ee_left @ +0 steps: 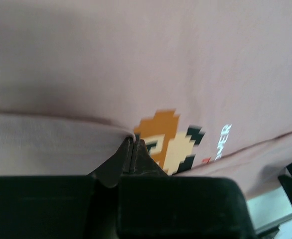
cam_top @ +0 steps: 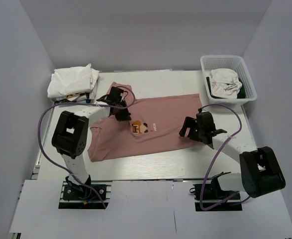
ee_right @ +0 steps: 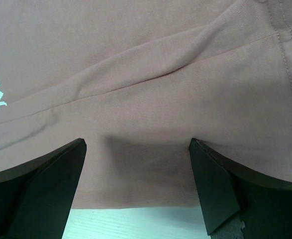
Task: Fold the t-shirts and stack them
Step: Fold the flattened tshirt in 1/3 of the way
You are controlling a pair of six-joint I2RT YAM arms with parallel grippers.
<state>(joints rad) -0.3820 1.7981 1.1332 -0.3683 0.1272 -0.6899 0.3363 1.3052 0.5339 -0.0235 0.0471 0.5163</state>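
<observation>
Beside the pixel print [ee_left: 168, 144], left pincer [ee_left: 132, 147] nips soft pink t-shirt [ee_left: 136, 59] fold; right pincer [ee_right: 137, 144] gapes wide.

Top view: soft, even overhead light, pale walls [cam_top: 150, 30], no glare; faint shadows fall on the table [cam_top: 136, 172]. Left wrist view dimmer and soft; the print [ee_left: 168, 142] on the pink t-shirt [ee_left: 185, 59] is blurred, perhaps too close to focus. Right wrist view sharper, weave visible; dark shadow lies between the black fingers [ee_right: 46, 184].
</observation>
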